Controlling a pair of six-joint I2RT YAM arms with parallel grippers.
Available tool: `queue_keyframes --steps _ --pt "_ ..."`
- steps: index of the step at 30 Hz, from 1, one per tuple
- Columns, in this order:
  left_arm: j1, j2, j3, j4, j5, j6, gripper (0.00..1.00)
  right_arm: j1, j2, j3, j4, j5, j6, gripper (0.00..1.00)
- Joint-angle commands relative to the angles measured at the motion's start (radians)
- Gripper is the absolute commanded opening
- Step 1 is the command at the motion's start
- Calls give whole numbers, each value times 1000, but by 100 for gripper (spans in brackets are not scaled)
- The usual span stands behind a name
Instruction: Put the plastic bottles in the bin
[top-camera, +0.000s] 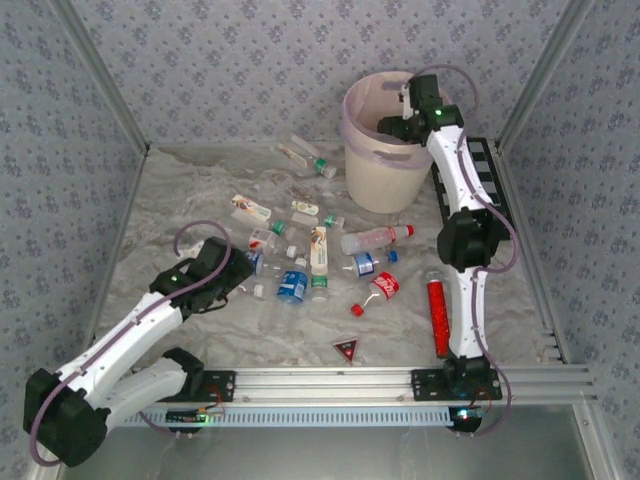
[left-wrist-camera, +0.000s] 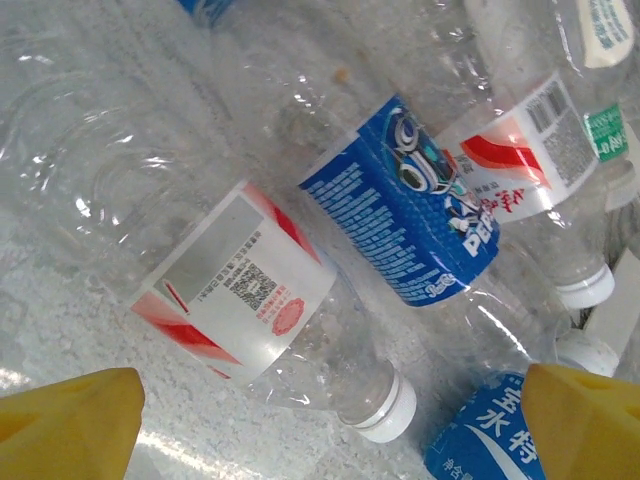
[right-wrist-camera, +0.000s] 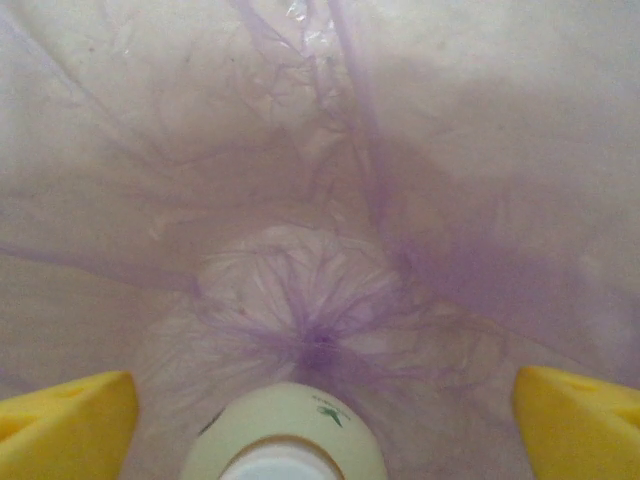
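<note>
- Our right gripper (top-camera: 398, 128) hangs in the mouth of the bin (top-camera: 385, 185), jaws wide, with one bottle (right-wrist-camera: 285, 440) loose between them above the pink liner (right-wrist-camera: 320, 200) (we see nothing else down there).
- About a dozen plastic bottles (top-camera: 318, 250) lie on the table (top-camera: 200, 200) left of the bin.
- Our left gripper (top-camera: 243, 265) hovers over them, jaws wide, holding nothing.
- We judge the task barely begun.
</note>
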Motion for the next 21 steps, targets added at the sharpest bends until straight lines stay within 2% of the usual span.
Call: queue_keyframes --steps 1,4,9,11,17,21 --pt "-85 2 71 -83 -108 -213 99 -8 -122 61 -38 7 -14 100" --pt "-188 41 105 -130 -177 -356 99 -7 -189 59 -47 11 -11 100" --pt "-220 114 67 -90 -193 -514 99 -8 -325 18 -60 -6 23 100" --pt "-221 137 49 -51 -195 -536 99 -7 -410 -64 -38 -47 42 100" --pt "-219 190 8 9 -219 -595 99 3 -718 -425 128 -277 126 100" --pt "-220 226 -51 81 -246 -686 95 11 -880 -647 223 -383 160 100"
